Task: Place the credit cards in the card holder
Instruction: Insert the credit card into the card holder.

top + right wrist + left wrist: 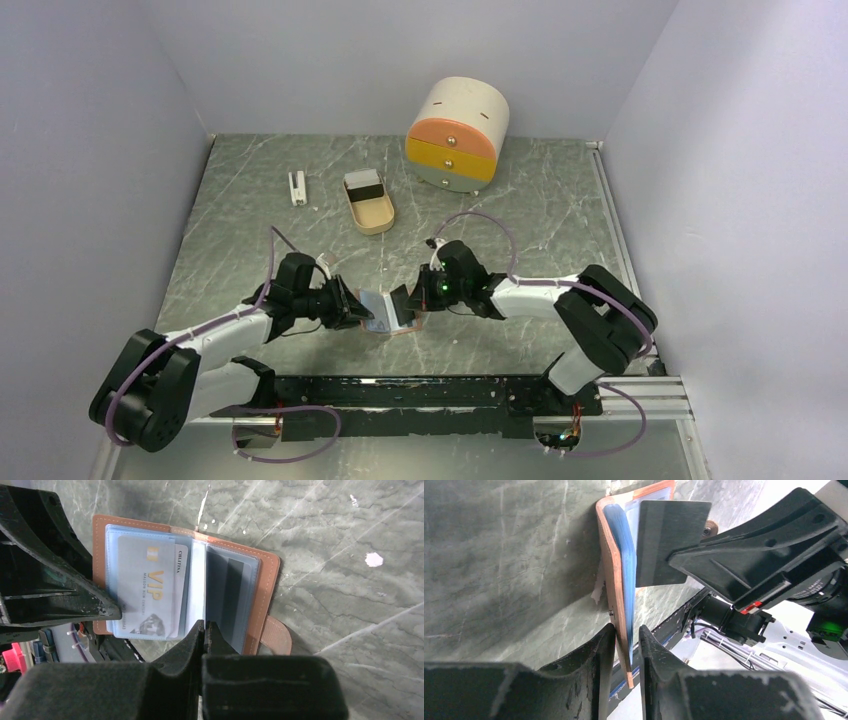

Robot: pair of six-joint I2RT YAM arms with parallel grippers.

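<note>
— Where is the salmon-pink leather-like folding card holder (268, 580) found, and which way is it turned?
— It is found close to the near edge of the grey-green marbled worktop (560, 230), about midway along that edge, between the two grippers. It is spread open like a book. Its long axis is carried from flap to flap, and in the right wrist view its fold is seen in line with the fingers of the right gripper (205, 625). A salmon strap (277, 635) is seen jutting from the outer edge of the right flap.

— What is carried in it?
— A grey-white plastic card with gold VIP lettering (150, 590) is seated in a clear pocket on the left leaf, its long side parallel to the fold. A dark grey plastic card (225, 592) is lined up the same way against the right leaf's pocket; how far it is in cannot be told. It is pinched by the right gripper, whose fingers are pressed together on it.

— And the left gripper (626, 630)?
— Its fingers are set narrowly either side of the left flap's edge. Whether the flap is squeezed cannot be told.

— What is seen farther back?
— A beige oval tray (372, 210) is placed left of the middle, with a dark flat piece (365, 182) at its far end. A small white upright block (297, 187) is stood toward the far left corner. A round cream drawer cabinet with an orange and a yellow drawer (458, 105) is set against the far edge.
</note>
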